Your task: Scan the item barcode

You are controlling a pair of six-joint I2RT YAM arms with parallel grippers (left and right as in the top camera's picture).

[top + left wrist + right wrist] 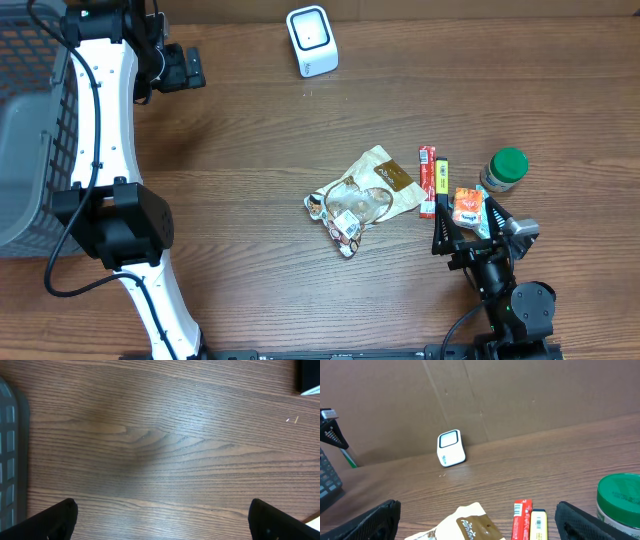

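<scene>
A white barcode scanner [312, 40] [451, 448] stands at the table's far edge. Several items lie at centre right: a beige and brown snack bag [375, 185] [470, 527], a red stick pack [427, 180] [521, 519], a yellow stick pack [440, 178] [538, 525], an orange packet [467, 206] and a green-lidded jar [505, 168] [620, 500]. My right gripper [467, 224] [477, 512] is open, raised at the near side of these items, holding nothing. My left gripper [198, 68] [162, 512] is open over bare wood at the far left, well away from the items.
A grey mesh basket [30, 130] [10, 450] fills the left edge of the table. The white left arm [105, 120] runs from the front edge toward the far left corner. A cardboard wall [520, 395] rises behind the scanner.
</scene>
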